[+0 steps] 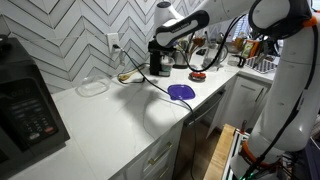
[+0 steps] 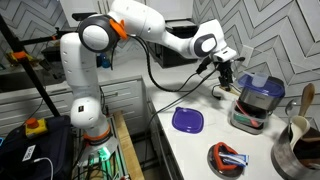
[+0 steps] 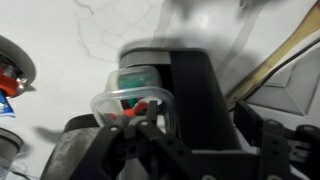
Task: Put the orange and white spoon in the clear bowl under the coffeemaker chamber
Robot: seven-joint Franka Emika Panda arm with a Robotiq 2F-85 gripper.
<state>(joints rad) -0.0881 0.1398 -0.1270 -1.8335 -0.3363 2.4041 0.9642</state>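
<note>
In the wrist view a clear bowl [image 3: 118, 97] sits at the foot of the black coffeemaker [image 3: 188, 85], under its upper chamber. An orange piece of the spoon [image 3: 133, 110] shows inside the bowl; its white part is hidden. My gripper [image 3: 198, 116] hangs just above, its dark fingers spread apart, one by the bowl's rim and one past the machine's column. I cannot tell whether a finger touches the spoon. In both exterior views the gripper [image 1: 163, 44] [image 2: 224, 76] is close to the coffeemaker [image 1: 160, 60] [image 2: 256, 102].
A purple plate [image 1: 181, 92] [image 2: 187, 121] lies near the counter's front edge. A grey metal bowl [image 1: 197, 75] [image 2: 228, 158] holds small items. Another glass bowl [image 1: 92, 87] and a big black microwave [image 1: 28, 105] stand further along. A silver pot [image 2: 298, 145] is beside the coffeemaker.
</note>
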